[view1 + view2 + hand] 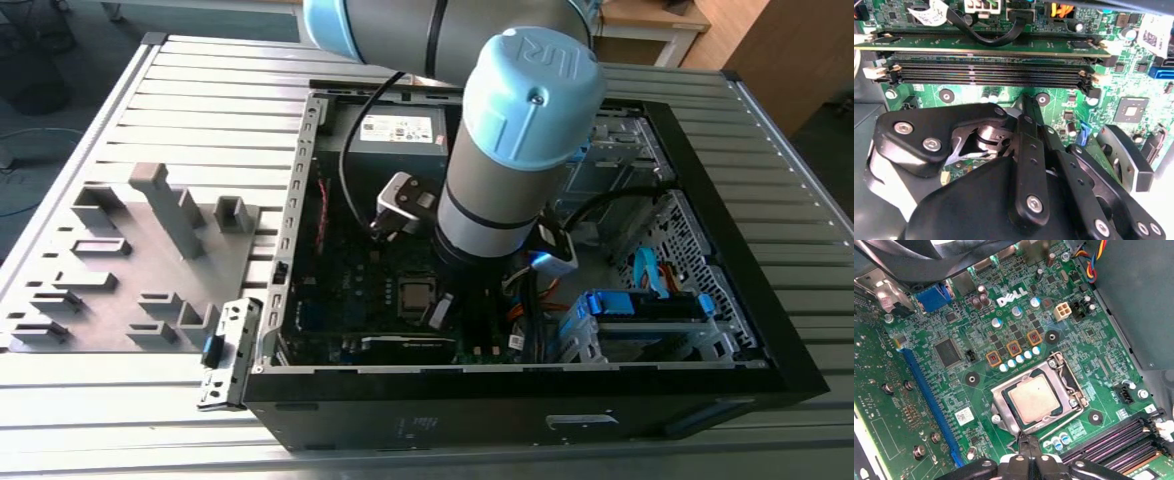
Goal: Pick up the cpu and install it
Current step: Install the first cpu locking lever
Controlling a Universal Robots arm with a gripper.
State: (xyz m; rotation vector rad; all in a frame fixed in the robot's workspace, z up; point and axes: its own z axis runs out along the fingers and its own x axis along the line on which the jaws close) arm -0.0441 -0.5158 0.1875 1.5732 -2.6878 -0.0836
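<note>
The cpu (1034, 398), a small square chip with a silver-grey top, lies flat in its socket on the green motherboard (929, 405), with a metal frame (999, 402) around it. In the exterior view the cpu (415, 293) sits mid-board inside the open computer case (534, 400), just to the exterior view's left of my arm (514, 150). My gripper (1027, 440) hangs just off the socket's edge on the side toward the memory slots (1114, 440), shut with nothing in it. In the second wrist view the gripper (1026, 106) points down at the board beside those slots (989, 75).
A power supply (396, 135) fills the case's far end. Blue drive brackets (641, 310) and cables sit on the exterior view's right. A black cable (344, 150) loops along the case's wall. A grey fixture plate (134, 260) lies on the table outside the case.
</note>
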